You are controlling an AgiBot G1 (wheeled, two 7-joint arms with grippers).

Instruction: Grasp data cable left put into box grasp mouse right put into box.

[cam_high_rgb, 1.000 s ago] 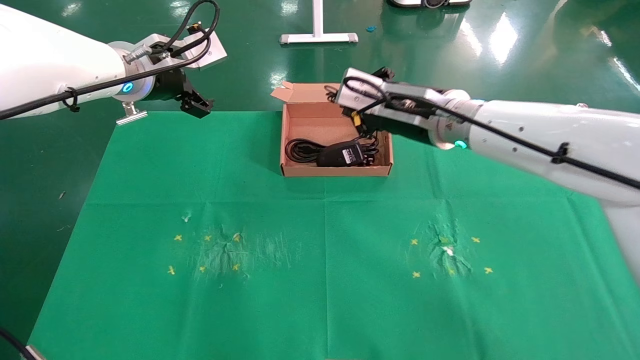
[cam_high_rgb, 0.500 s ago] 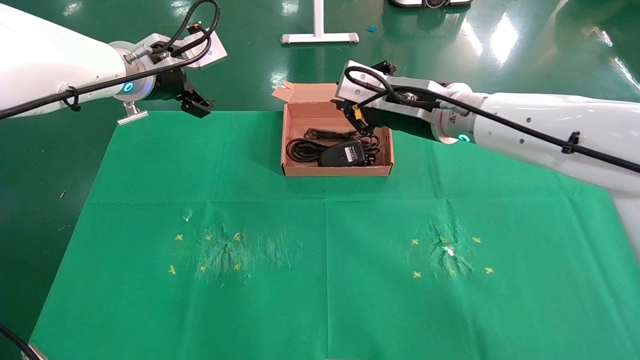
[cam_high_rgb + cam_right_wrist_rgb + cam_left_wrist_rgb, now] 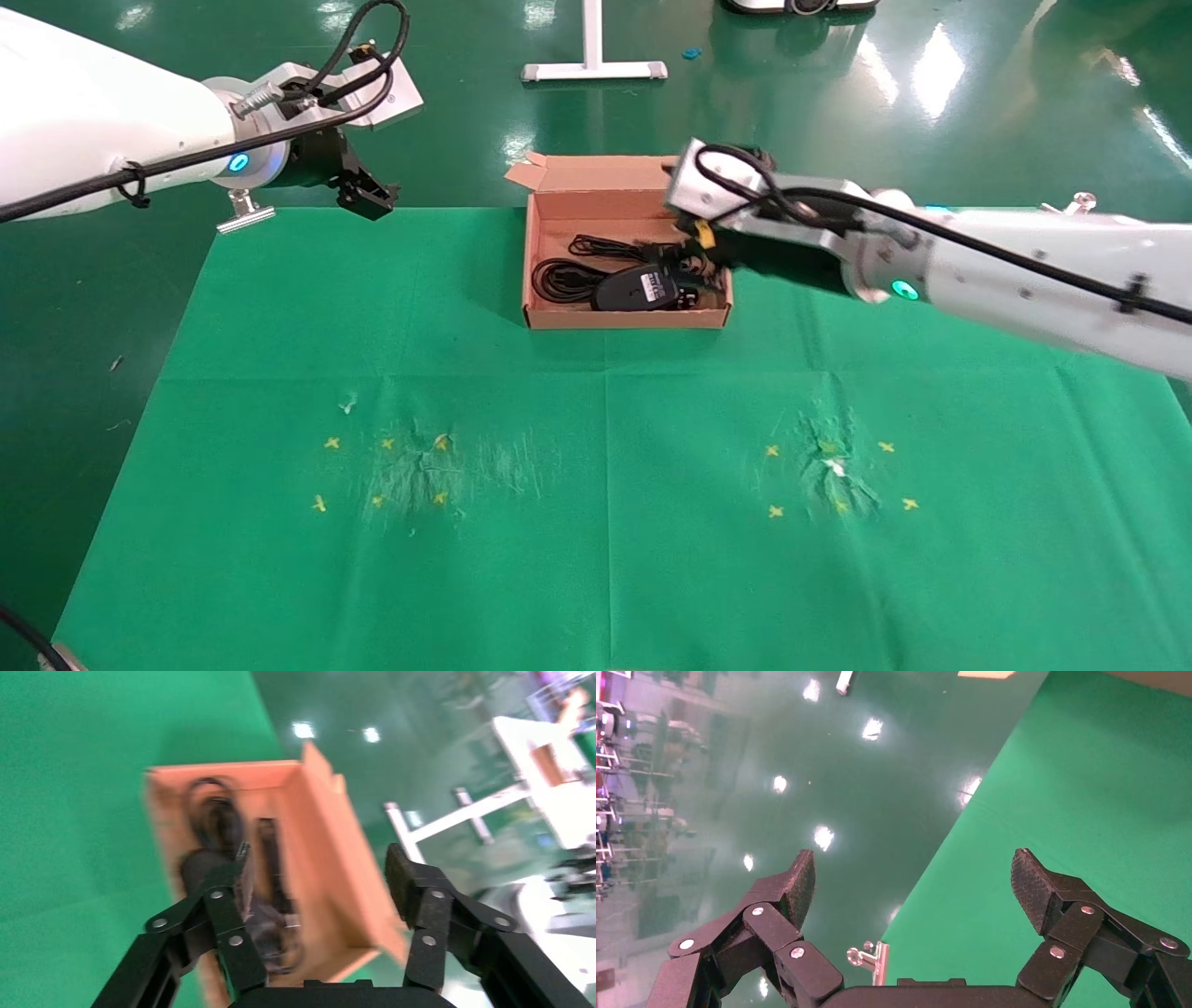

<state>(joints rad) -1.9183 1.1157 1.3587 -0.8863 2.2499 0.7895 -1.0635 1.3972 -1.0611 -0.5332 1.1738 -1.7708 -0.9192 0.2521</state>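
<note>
Data cable (image 3: 562, 277) lies coiled inside the box (image 3: 622, 320), toward the box's left side, a thinner run of cord along the back. Going left to right:

Left hand (image 3: 365, 194) hangs parked over the far left corner of the table (image 3: 279, 578), just past the green cloth's edge; fingers (image 3: 798, 883) spread wide, released, nothing between them. A silver binder clip (image 3: 871, 960) shows below it at the cloth's edge.

Box sits at the middle of the table's far edge, flaps up, one small flap bent out at its far left corner.

Mouse (image 3: 637, 287) rests in the box just right of the cable coil, label side up, touching the cords around it.

Right hand (image 3: 697, 259) hovers over the box's right end, above the mouse; fingers (image 3: 405, 876) apart, released, empty. Its wrist view looks down into the box at the dark bundle, blurred.

Yellow cross marks and scuffed patches sit left and right on the near half of the cloth.
</note>
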